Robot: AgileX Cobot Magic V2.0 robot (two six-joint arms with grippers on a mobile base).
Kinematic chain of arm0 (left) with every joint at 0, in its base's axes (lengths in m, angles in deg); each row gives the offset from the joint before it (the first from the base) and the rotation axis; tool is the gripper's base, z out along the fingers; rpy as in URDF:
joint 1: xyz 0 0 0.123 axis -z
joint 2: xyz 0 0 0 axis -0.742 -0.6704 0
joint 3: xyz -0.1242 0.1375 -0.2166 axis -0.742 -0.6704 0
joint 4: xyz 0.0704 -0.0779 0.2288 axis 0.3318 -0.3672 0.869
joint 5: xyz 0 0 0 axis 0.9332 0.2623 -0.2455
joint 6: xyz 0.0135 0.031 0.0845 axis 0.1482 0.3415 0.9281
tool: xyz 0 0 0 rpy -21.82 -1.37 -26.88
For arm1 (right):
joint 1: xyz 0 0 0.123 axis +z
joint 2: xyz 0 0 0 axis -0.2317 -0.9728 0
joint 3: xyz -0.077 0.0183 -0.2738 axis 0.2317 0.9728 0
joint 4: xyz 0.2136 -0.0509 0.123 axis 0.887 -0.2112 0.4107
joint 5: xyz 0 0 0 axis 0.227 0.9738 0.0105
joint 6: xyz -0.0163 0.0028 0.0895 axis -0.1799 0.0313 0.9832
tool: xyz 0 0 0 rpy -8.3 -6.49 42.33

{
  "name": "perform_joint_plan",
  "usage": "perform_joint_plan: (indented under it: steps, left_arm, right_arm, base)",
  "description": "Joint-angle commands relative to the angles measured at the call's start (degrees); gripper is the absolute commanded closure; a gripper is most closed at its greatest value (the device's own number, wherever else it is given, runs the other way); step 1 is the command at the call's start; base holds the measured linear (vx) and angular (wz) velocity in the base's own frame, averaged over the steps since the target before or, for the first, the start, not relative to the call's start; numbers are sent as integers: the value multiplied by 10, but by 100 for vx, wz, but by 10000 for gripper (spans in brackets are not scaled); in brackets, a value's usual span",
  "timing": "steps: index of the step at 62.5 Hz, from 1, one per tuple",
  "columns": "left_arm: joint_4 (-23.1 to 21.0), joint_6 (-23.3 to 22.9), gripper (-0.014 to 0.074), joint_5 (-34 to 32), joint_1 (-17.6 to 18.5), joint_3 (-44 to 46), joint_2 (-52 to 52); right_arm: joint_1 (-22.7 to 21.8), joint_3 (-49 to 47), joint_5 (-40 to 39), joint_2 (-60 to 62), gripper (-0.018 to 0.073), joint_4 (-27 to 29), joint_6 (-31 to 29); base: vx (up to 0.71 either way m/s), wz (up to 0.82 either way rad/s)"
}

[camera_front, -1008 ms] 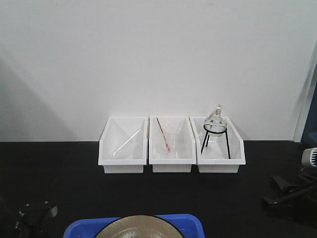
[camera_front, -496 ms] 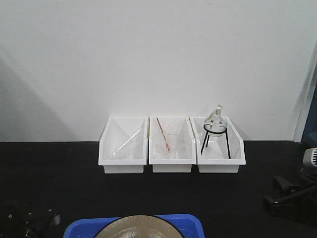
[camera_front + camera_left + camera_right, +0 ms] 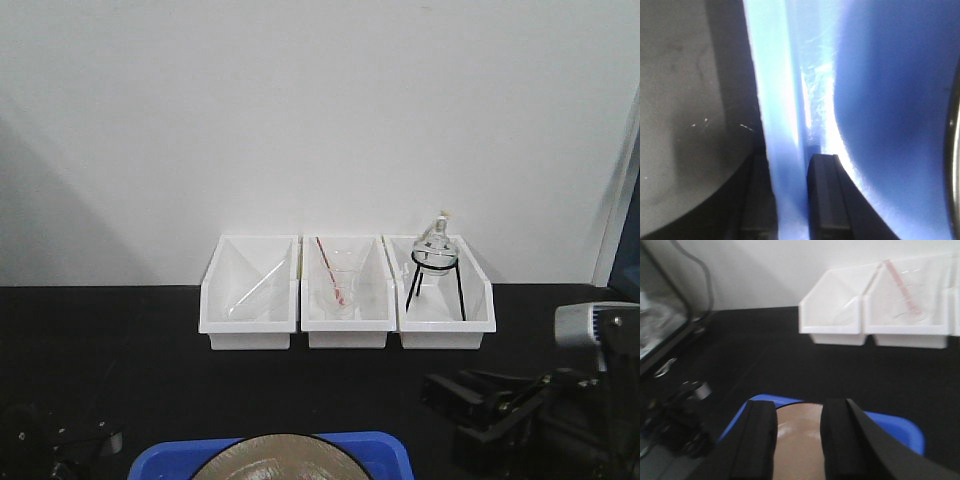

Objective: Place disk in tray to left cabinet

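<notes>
The blue tray (image 3: 385,445) lies at the near edge of the black table with the beige disk (image 3: 280,458) resting in it. In the left wrist view the tray's left rim (image 3: 782,115) runs up between my left gripper's (image 3: 790,160) two fingers, which are shut on it; the disk's black rim (image 3: 955,150) shows at the far right. My right gripper (image 3: 445,405) hovers right of the tray. From its wrist camera it (image 3: 799,440) is open above the disk (image 3: 797,435) and tray (image 3: 890,427), holding nothing. The left cabinet is out of view.
Three white open-front bins (image 3: 345,325) stand in a row at the back against the wall. One holds a glass rod, one a beaker, and the right one a flask on a black tripod (image 3: 436,255). A dark-framed unit (image 3: 660,315) stands beyond the table's left end.
My right arm has swung in from the right edge towards the tray. My left gripper dropped slightly a second ago and has since stayed still.
</notes>
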State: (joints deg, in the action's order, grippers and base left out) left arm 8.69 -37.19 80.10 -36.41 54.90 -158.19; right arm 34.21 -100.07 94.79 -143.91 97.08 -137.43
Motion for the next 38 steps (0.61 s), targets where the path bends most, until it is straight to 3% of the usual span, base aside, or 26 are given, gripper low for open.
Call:
perform_joint_plan:
  steps: [1,10,21,28,33,38]
  left_arm:
    - [10,0,603,-10,4,9,15]
    - [10,0,603,-8,4,9,15]
    - [10,0,603,-6,4,9,15]
    - [10,0,603,-6,4,9,15]
    - [10,0,603,-6,4,9,15]
    - [10,0,603,-9,4,9,15]
  right_arm:
    - [-2,-17,78,-9,272,-64,62]
    - [-2,-17,121,-50,276,-289,219]
    - [-3,-18,46,-82,314,-632,490]
    - [-2,-33,18,-95,312,-759,639]
    - [-2,-49,22,-107,298,-816,675]
    - [-2,-64,25,-119,266,-836,686]
  base:
    - [0,0]
    - [0,0]
    - [0,0]
    - [0,0]
    - [0,0]
    - [0,0]
